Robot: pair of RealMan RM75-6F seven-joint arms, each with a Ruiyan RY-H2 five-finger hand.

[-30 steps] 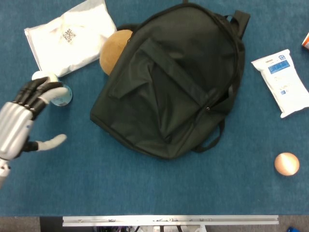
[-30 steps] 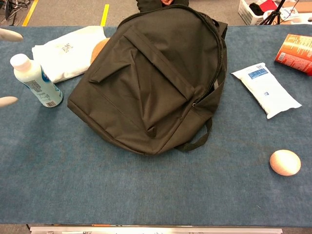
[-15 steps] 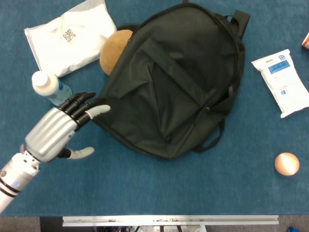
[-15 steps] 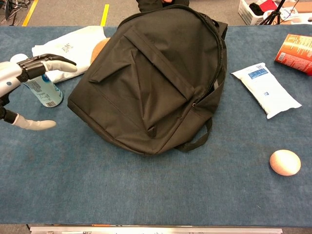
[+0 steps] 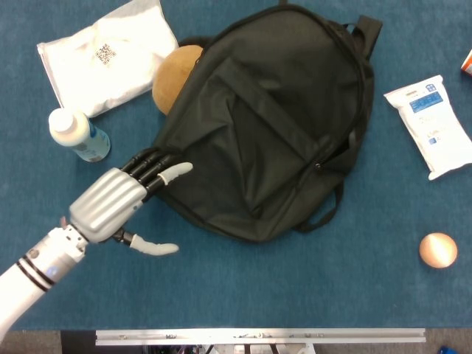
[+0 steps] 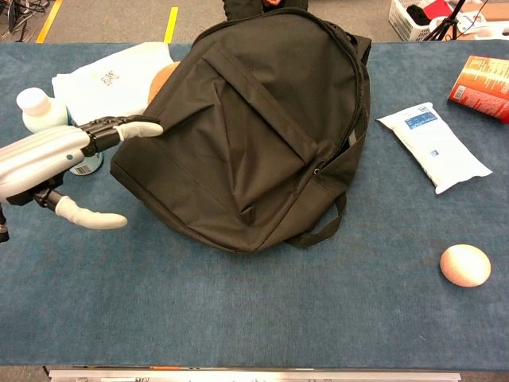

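A black backpack (image 5: 269, 118) (image 6: 254, 119) lies flat in the middle of the blue table. My left hand (image 5: 122, 203) (image 6: 60, 159) is open beside the bag's near left corner, fingers stretched toward the fabric and thumb spread apart below; whether the fingertips touch the bag I cannot tell. It holds nothing. A small white-capped bottle (image 5: 77, 134) (image 6: 40, 115) stands just behind the hand. My right hand is not in view.
A white plastic packet (image 5: 107, 51) (image 6: 103, 83) lies at the back left, with a brown round object (image 5: 175, 74) tucked against the bag. A wet-wipes pack (image 5: 431, 125) (image 6: 433, 145) and a pale ball (image 5: 438, 250) (image 6: 465, 265) sit at the right. A red box (image 6: 481, 76) lies far right.
My left hand has swept rightward from the table's left edge, past the bottle, to the backpack's near left corner. It stayed open. Nothing else moved.
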